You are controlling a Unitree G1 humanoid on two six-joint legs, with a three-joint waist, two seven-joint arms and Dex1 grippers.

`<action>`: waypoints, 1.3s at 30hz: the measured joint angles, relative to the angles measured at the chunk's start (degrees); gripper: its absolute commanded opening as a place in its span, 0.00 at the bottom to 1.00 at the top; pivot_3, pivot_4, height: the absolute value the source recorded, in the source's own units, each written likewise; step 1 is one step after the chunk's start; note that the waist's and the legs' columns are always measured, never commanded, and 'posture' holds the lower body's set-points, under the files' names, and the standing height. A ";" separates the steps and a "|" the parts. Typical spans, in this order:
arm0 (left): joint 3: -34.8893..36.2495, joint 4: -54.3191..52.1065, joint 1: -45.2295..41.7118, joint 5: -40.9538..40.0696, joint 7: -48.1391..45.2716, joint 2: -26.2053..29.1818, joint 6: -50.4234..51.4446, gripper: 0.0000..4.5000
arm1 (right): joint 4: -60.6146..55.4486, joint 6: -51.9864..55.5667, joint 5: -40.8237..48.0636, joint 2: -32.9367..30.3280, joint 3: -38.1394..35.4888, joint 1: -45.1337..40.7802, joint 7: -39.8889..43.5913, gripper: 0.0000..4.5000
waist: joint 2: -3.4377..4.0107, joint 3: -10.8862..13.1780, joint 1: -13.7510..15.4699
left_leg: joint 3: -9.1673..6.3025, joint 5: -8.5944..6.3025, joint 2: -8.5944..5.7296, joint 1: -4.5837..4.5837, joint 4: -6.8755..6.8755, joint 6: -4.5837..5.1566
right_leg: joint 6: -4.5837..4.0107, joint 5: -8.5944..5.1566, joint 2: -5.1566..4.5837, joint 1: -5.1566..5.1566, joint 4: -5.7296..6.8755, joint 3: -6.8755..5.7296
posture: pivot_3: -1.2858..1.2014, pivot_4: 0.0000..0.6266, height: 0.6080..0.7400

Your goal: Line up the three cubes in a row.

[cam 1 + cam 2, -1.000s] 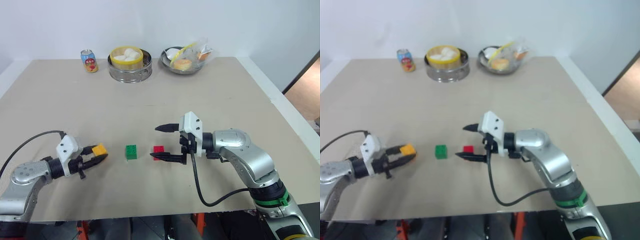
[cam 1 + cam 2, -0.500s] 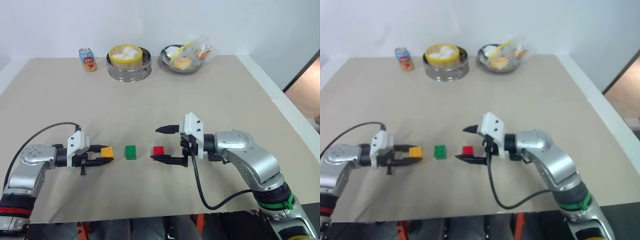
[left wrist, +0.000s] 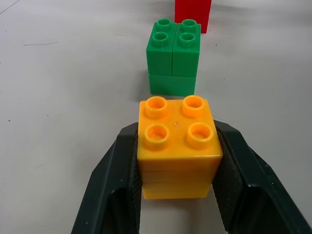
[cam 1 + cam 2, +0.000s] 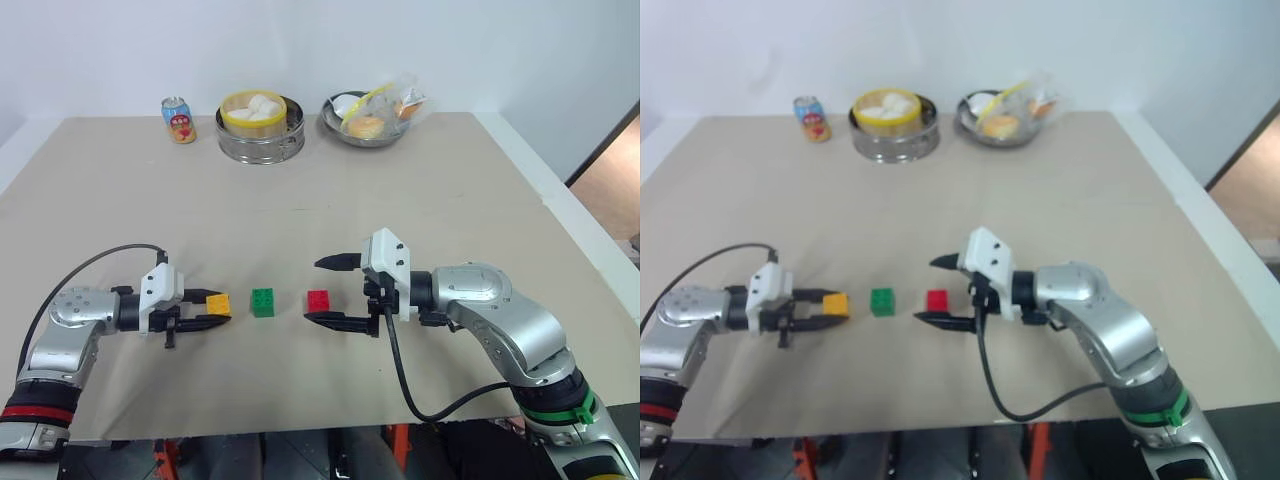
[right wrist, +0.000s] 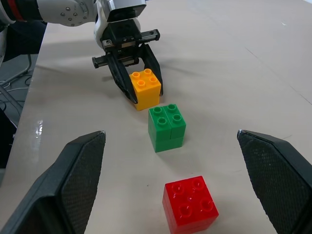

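- Yellow-orange cube (image 3: 177,146) sits clenched in my left gripper (image 4: 208,312), just beside the green cube (image 4: 263,301); its base is hidden.
- Red cube (image 4: 318,300), cut off in the left wrist view, lies between my right gripper's (image 4: 335,292) spread fingers, untouched.

My head pair looked forward and down over the table (image 4: 420,190), taking in both arms. My left wrist camera sat close behind the yellow cube (image 3: 178,146), facing along the row. My right wrist camera faced back the other way; both shared the green cube (image 5: 166,126).
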 measured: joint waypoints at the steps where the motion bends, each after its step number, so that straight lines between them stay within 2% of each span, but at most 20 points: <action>1: 0.00 0.03 0.00 -0.01 0.10 0.00 0.00 0.30 | -0.01 0.00 0.02 -0.08 0.00 0.00 0.00 1.00 | 0.00 0.00 0.00 | 0.01 0.01 0.01 0.00 0.00 0.01 | 0.00 0.01 0.00 0.00 0.00 0.00 | 0.52 0.24 1.00; 6: -0.07 0.43 -0.09 0.03 0.06 0.02 -0.42 0.30 | -0.04 0.01 0.11 -0.15 0.00 0.03 -0.01 1.00 | 0.00 0.00 0.00 | 0.01 0.02 0.03 0.02 0.00 0.02 | -0.02 0.03 0.02 0.00 0.00 0.00 | 0.52 0.24 1.00; 8: -0.19 0.81 -0.49 0.26 -0.25 0.06 -0.42 0.53 | -0.04 0.01 0.15 -0.15 0.00 0.03 -0.01 1.00 | 0.00 0.00 0.00 | 0.02 0.02 0.03 0.03 0.00 0.02 | -0.02 0.03 0.03 0.00 0.00 0.00 | 0.52 0.24 1.00; 11: -0.40 2.01 -0.67 1.68 0.51 0.33 -0.02 0.73 | -0.06 0.01 0.20 -0.24 -0.01 0.08 0.01 1.00 | 0.00 0.00 0.00 | 0.03 0.02 0.04 0.01 0.00 0.02 | -0.02 0.04 0.05 -0.01 0.01 0.02 | 0.52 0.24 1.00; 12: -0.39 1.95 -0.68 1.68 0.67 0.33 0.15 0.82 | -0.06 0.01 0.26 -0.26 -0.01 0.08 0.01 1.00 | 0.00 0.00 0.00 | 0.05 0.02 0.05 0.00 0.00 0.02 | -0.02 0.04 0.05 -0.02 0.01 0.03 | 0.52 0.24 1.00; 13: -0.39 1.95 -0.68 1.68 0.68 0.33 0.15 0.83 | -0.06 0.01 0.27 -0.26 -0.01 0.08 0.01 1.00 | 0.00 0.00 0.00 | 0.05 0.02 0.05 0.00 0.00 0.02 | -0.02 0.04 0.05 -0.02 0.01 0.04 | 0.52 0.24 1.00; 15: -0.39 1.93 -0.68 1.68 0.73 0.33 0.17 0.98 | -0.06 0.01 0.28 -0.27 0.00 0.08 0.01 1.00 | 0.00 0.00 0.00 | 0.07 0.02 0.05 -0.01 -0.01 0.02 | -0.02 0.03 0.05 -0.02 0.01 0.05 | 0.52 0.24 1.00; 20: 0.08 0.23 -0.12 1.13 1.16 0.51 0.92 1.00 | -0.15 0.01 0.42 -0.30 -0.01 0.25 -0.03 1.00 | 0.00 0.00 0.00 | 0.11 0.02 0.05 -0.03 -0.01 0.02 | -0.01 0.01 0.05 -0.05 0.00 0.10 | 0.52 0.24 1.00; 21: 3.67 -4.38 3.01 -2.22 2.74 2.14 5.97 1.00 | -0.44 0.24 0.55 -0.30 -0.21 0.78 -0.44 1.00 | 0.00 0.00 -0.12 | 0.13 0.02 0.11 -0.03 -0.02 0.02 | -0.01 0.01 0.12 -0.09 0.01 0.14 | 0.52 0.24 1.00; 25: 9.16 -12.64 8.01 -7.73 5.90 4.05 13.53 1.00 | -0.80 0.47 1.10 -0.21 -0.70 1.63 -0.95 1.00 | -0.01 0.00 -0.19 | 0.16 0.01 0.15 -0.02 -0.02 0.01 | -0.02 0.01 0.14 -0.10 0.00 0.17 | 0.52 0.24 1.00; 28: 16.55 -25.42 17.66 -13.19 11.77 4.68 21.90 1.00 | -0.92 0.58 1.64 -0.43 -2.10 2.48 -1.20 1.00 | 0.00 0.00 -0.32 | 0.26 -0.01 0.15 0.03 -0.04 -0.02 | -0.01 0.01 0.12 -0.10 0.01 0.29 | 0.52 0.24 1.00; 32: 22.41 -30.65 19.63 -13.51 22.61 1.16 24.47 1.00 | -1.07 1.63 2.07 2.06 -4.70 4.06 -5.83 1.00 | -0.05 -0.03 -0.01 | 0.22 0.00 0.15 0.17 -0.01 -0.02 | -0.01 0.04 0.15 0.02 0.01 0.26 | 0.52 0.24 1.00; 36: 23.18 -30.81 19.57 -8.25 34.80 -6.17 21.34 1.00 | -1.07 -1.61 -2.26 3.27 -4.51 10.12 -10.92 1.00 | -0.16 -0.09 0.04 | 0.33 -0.01 0.14 0.25 -0.01 -0.05 | 0.04 0.06 0.13 0.08 -0.01 0.39 | 0.52 0.24 1.00; 39: 23.34 -30.59 18.74 -6.59 40.33 -9.44 20.79 1.00 | -1.07 -3.15 -4.06 3.81 -4.88 12.33 -13.49 1.00 | -0.21 -0.13 0.03 | 0.45 -0.01 0.14 0.32 -0.02 -0.04 | 0.09 0.10 0.18 0.08 0.00 0.56 | 0.52 0.24 1.00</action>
